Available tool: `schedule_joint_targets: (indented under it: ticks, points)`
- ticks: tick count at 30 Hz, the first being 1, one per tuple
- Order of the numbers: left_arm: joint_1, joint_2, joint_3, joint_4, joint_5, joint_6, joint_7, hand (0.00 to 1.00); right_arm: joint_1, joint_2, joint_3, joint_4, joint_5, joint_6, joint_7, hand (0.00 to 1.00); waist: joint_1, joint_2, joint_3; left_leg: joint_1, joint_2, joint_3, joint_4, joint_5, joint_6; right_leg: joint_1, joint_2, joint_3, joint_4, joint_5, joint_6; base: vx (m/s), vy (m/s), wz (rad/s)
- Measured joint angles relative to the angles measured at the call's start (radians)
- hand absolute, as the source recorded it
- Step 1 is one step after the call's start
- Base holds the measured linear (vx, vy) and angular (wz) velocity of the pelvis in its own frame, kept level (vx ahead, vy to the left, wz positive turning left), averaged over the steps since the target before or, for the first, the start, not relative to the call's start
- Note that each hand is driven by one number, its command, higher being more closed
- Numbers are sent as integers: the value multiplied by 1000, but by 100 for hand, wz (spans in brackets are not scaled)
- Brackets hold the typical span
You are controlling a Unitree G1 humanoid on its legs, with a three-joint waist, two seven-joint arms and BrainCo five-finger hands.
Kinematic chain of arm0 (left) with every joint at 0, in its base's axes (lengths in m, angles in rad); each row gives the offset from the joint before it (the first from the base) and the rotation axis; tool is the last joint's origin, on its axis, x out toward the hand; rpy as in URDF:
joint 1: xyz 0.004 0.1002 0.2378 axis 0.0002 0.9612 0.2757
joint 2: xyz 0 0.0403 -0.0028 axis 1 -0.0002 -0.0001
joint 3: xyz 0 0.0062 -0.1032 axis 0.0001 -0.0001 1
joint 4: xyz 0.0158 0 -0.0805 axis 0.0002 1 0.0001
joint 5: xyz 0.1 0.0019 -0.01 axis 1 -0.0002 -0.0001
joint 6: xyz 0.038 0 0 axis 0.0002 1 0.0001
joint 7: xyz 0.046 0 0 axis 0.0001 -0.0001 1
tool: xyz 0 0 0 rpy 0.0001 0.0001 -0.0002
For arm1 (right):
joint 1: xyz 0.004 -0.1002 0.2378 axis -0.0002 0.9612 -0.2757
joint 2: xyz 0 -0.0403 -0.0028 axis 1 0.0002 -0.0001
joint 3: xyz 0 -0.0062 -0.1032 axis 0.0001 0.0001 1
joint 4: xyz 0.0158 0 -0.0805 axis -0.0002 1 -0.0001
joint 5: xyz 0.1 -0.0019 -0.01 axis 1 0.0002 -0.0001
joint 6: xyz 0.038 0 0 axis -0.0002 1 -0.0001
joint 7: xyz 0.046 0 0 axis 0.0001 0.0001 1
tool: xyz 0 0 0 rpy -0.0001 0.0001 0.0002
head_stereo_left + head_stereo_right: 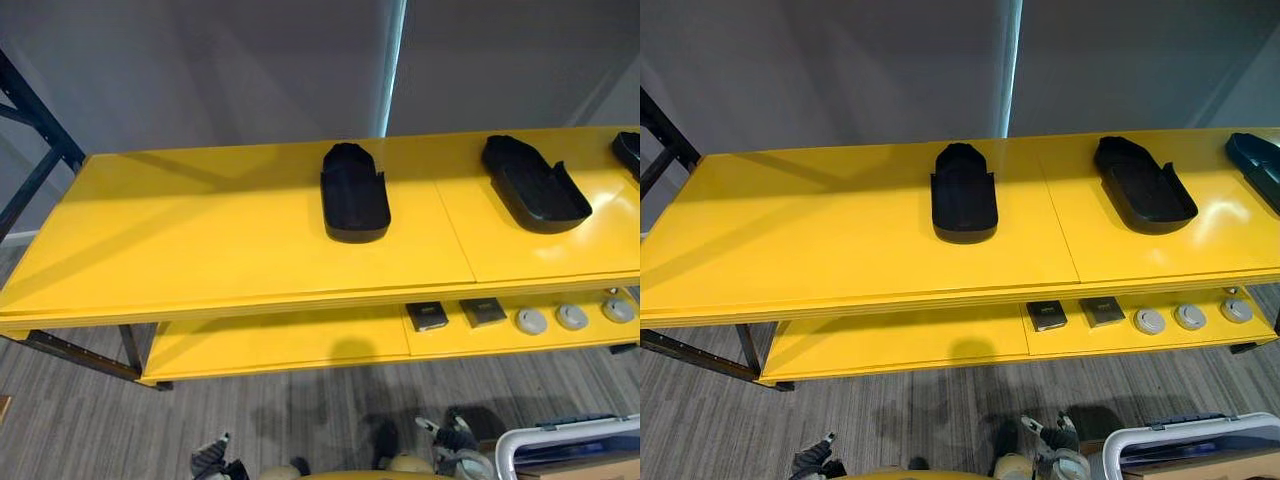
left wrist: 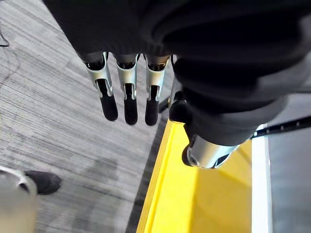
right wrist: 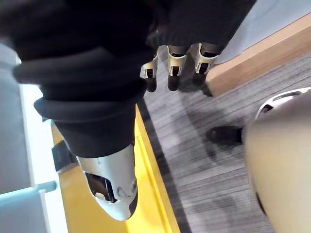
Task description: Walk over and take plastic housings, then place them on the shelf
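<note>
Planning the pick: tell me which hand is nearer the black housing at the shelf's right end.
Right. The right hand hangs below and left of that housing; the left hand, further left.

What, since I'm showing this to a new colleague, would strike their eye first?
The bright yellow shelf dominates, its top board carrying black plastic housings: a middle housing, a right housing and an edge housing. Dark squares and grey discs lie on the lower board, right. The left hand and right hand hang open, empty.
</note>
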Motion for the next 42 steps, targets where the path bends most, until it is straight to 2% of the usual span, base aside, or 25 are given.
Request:
schedule_joint_targets:
  ticks: [5,7,9,14,16,17,18,19,20,21,22,23,24,26,27,28,30,32,34,38,39,41,42]
  points:
    - [-34,31,-48,11,18,-1,-21,0,-24,-17,0,25,-17,4,1,0,-1,-1,3,24,16,37,4,-15,-21,-2,27,51,0,-5,-7,28,-13,-32]
    - [-59,39,-75,12,18,-3,-22,0,-49,-33,1,43,-20,4,0,0,-3,-7,9,14,8,22,33,-23,-26,-12,30,75,0,-5,-7,30,25,-29]
    - [-88,42,-82,11,18,-5,-22,0,-69,-41,1,45,-20,4,-1,0,0,-16,17,-4,1,-15,46,-29,-22,-40,30,109,0,10,-12,2,17,-45]
    - [-138,58,-88,8,18,-5,-21,0,-90,-28,1,7,-32,11,-1,0,3,-27,53,-16,-7,86,95,-72,2,-123,40,215,64,26,-8,-33,44,-66]
    - [-156,68,-87,4,19,-5,-19,0,-88,-19,11,-33,-41,24,-1,0,0,-38,67,-52,2,149,176,-116,25,-154,47,266,77,57,11,-139,53,-98]
    - [-162,68,-79,-22,21,-4,-18,0,-89,-16,27,-46,-41,25,-2,0,3,-46,70,-74,15,189,203,-118,40,-177,60,301,43,141,79,-207,48,-110]
    - [-162,63,-72,-34,25,-6,-18,0,-96,-17,27,-48,-41,26,-1,0,13,-31,75,-77,44,206,195,-121,52,-192,64,283,84,115,83,-189,52,-94]
    - [-175,61,-72,-37,40,-8,-18,0,-98,-9,25,-50,-40,27,-2,0,6,-32,81,-81,50,220,188,-124,58,-249,53,219,351,-88,10,-79,11,-43]
    - [-179,67,-77,-38,47,-6,-18,0,-76,4,16,-41,-40,27,-2,0,3,-38,86,-71,48,220,203,-124,59,-253,21,172,572,-243,11,-27,10,-19]
    - [-177,68,-78,-38,48,-4,-18,0,-65,8,17,-33,-40,27,-1,0,2,-44,84,-71,47,221,215,-124,59,-240,4,157,638,-289,26,4,-56,3]
    - [-169,72,-77,-40,50,-4,-18,0,-47,16,18,-18,-41,26,-1,0,1,-70,69,-80,41,219,236,-124,59,-199,-26,143,715,-363,57,-15,-41,5]
    - [-169,72,-77,-40,50,-3,-18,0,-44,16,18,-16,-41,26,-1,0,1,-71,69,-83,39,218,240,-124,59,-189,-32,139,720,-376,59,-42,-111,3]
    - [-171,74,-74,-42,54,-3,-17,0,-42,17,18,-1,-51,26,-1,0,6,-98,60,-97,37,220,274,-124,58,-163,-50,118,678,-405,60,-68,-127,-31]
    - [-164,69,-65,-41,54,0,-14,0,-69,5,20,18,-59,24,-2,0,31,-89,52,-131,57,219,304,-114,43,-121,-11,119,505,-397,26,-86,-158,-70]
    - [-161,55,-66,-37,54,0,-11,0,-105,-14,23,41,-59,23,-2,0,30,-60,52,-158,81,211,311,-106,29,-89,29,127,395,-347,-16,-86,-129,-60]
    - [-159,52,-81,-30,53,0,-9,0,-118,-23,18,55,-59,24,-2,0,22,-49,57,-168,92,207,311,-83,16,-72,47,129,330,-304,-26,-87,-117,-40]
    - [-158,50,-108,-27,53,0,-8,0,-104,-37,8,81,-58,24,-9,0,24,-53,58,-147,95,184,314,-44,-8,-30,58,147,276,-270,-38,-74,-99,-22]
    - [-158,51,-107,-21,54,0,-8,0,-103,-44,0,88,-58,24,-19,0,24,-50,59,-137,102,178,324,-39,-10,-18,66,162,266,-260,-43,-56,-74,-33]
    - [-158,56,-106,-2,54,0,-7,0,-105,-55,-4,90,-58,23,-21,0,24,-43,63,-138,108,128,352,-39,-10,-21,83,209,261,-241,-47,-79,-47,-58]
    - [-144,55,-103,30,53,0,-8,0,-100,-60,-51,90,-58,23,-21,0,12,-33,69,-108,94,67,336,-39,-10,-23,101,300,232,-211,-35,-74,37,-74]
    - [-138,56,-94,40,53,0,-9,0,-97,-58,-70,90,-57,23,-21,0,0,-31,70,-89,89,71,312,-40,-10,-34,106,330,225,-201,-31,-82,67,-61]
    - [-131,56,-64,42,53,1,-9,0,-99,-58,-82,90,-58,24,-21,0,-1,-26,73,-61,96,116,272,-46,-16,-56,115,367,216,-203,-36,-103,84,-101]
    - [-131,57,-54,42,53,0,-7,0,-108,-60,-88,88,-58,24,-21,0,-3,-11,80,-34,105,180,216,-56,-21,-80,102,270,225,-216,-52,-98,63,-115]
